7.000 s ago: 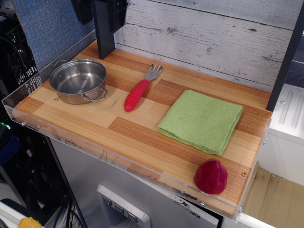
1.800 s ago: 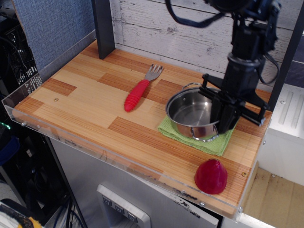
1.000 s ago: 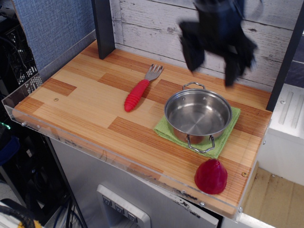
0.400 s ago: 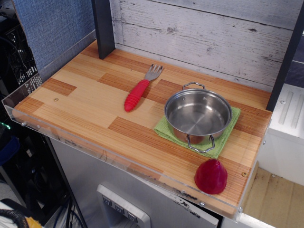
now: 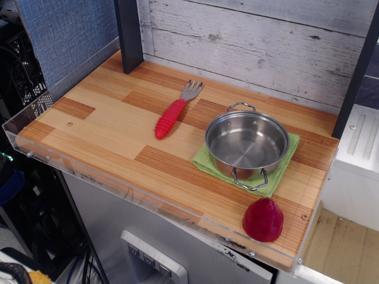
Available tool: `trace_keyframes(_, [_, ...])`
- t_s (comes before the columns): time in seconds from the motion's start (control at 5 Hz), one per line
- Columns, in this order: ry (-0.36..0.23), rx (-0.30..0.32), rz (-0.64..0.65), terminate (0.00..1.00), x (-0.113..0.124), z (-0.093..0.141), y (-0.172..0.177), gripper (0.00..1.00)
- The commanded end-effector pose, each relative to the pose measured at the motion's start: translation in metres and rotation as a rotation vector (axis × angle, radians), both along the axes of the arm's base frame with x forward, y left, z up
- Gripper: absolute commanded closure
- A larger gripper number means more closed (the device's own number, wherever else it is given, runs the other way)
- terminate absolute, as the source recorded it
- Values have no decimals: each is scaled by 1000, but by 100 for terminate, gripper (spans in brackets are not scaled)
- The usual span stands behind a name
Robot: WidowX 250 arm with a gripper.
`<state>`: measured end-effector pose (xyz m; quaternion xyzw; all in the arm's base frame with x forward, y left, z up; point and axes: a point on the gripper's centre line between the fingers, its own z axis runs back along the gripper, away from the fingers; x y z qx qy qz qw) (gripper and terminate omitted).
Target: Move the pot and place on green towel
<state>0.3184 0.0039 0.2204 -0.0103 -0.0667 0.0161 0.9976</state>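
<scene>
The wooden counter (image 5: 106,127) has a clear plastic rim along its front and left edges and a grey plank wall behind it. On its right half lies the towel (image 5: 278,177), mostly covered by the pot (image 5: 247,145), which sits upright and empty on it. One wire handle points to the wall, the other to the front edge; green cloth shows along the pot's left, front and right. The arm and its jaws are out of view, so their state and their place relative to the pot cannot be told. A red-handled fork (image 5: 172,115) lies left of the pot, apart from it. A red cone-shaped object (image 5: 263,220) stands near the front right corner.
</scene>
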Motion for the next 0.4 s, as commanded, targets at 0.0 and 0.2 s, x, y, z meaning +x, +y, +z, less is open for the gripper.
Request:
trace_keyframes(0.0, [-18, -13, -53, 0, -18, 10, 6, 0])
trace_keyframes(0.2, [-18, -13, -53, 100, -18, 10, 6, 0])
